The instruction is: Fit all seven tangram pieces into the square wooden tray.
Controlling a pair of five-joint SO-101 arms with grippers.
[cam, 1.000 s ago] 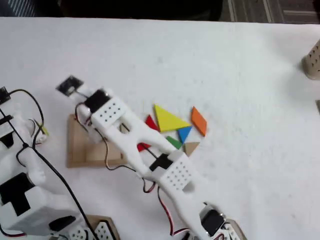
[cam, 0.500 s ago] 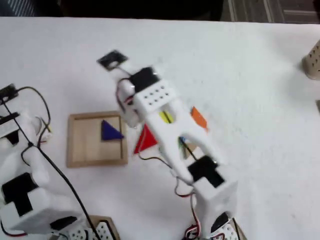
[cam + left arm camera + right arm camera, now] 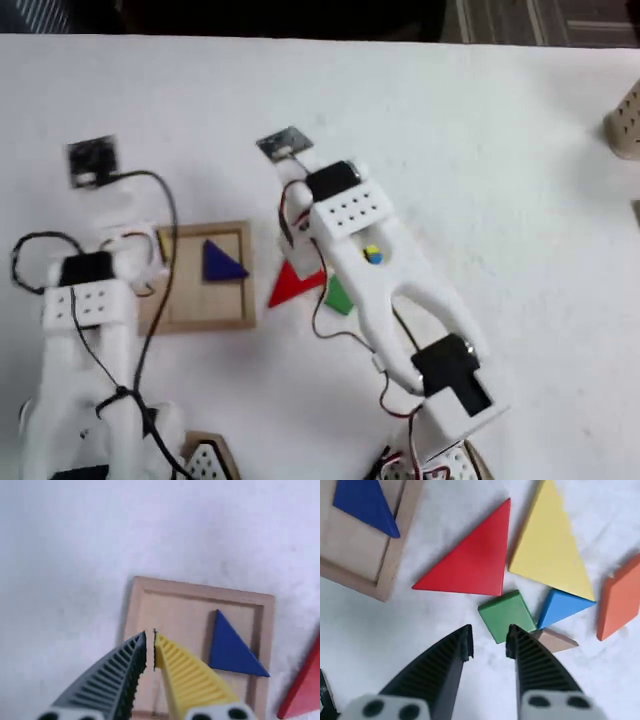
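Your right gripper [image 3: 489,632], narrowly parted, hung near green square [image 3: 506,615] — likely light, stiff, slick; pinch opposite edges. Left gripper [image 3: 150,638] closed.

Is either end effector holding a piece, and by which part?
Neither holds anything. The left end effector is shut over the tray; the right end effector is open near the green square.

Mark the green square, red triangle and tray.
green square [image 3: 507,616]: right wrist view, centre of its face.
red triangle [image 3: 474,560]: right wrist view, middle of its face.
tray [image 3: 200,592]: left wrist view, bare rim.
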